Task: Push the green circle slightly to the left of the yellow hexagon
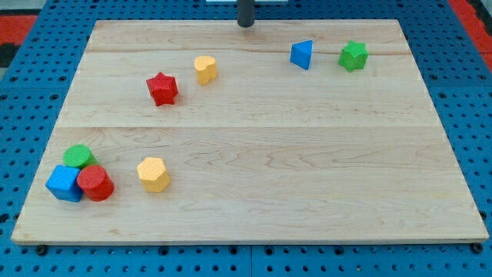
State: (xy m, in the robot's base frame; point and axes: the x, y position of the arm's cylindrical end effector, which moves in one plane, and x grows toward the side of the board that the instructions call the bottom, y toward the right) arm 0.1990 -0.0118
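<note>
The green circle (77,156) lies near the board's lower left, touching a red circle (96,183) and a blue cube (64,183). The yellow hexagon (154,174) lies to the right of that cluster, a short gap from the red circle. My tip (245,24) is at the view's top centre, at the board's far edge, far from the green circle and the yellow hexagon.
A red star (162,88) and a yellow block (205,69) lie upper left of centre. A blue triangular block (302,55) and a green star (354,55) lie at the upper right. The wooden board (269,154) rests on blue pegboard.
</note>
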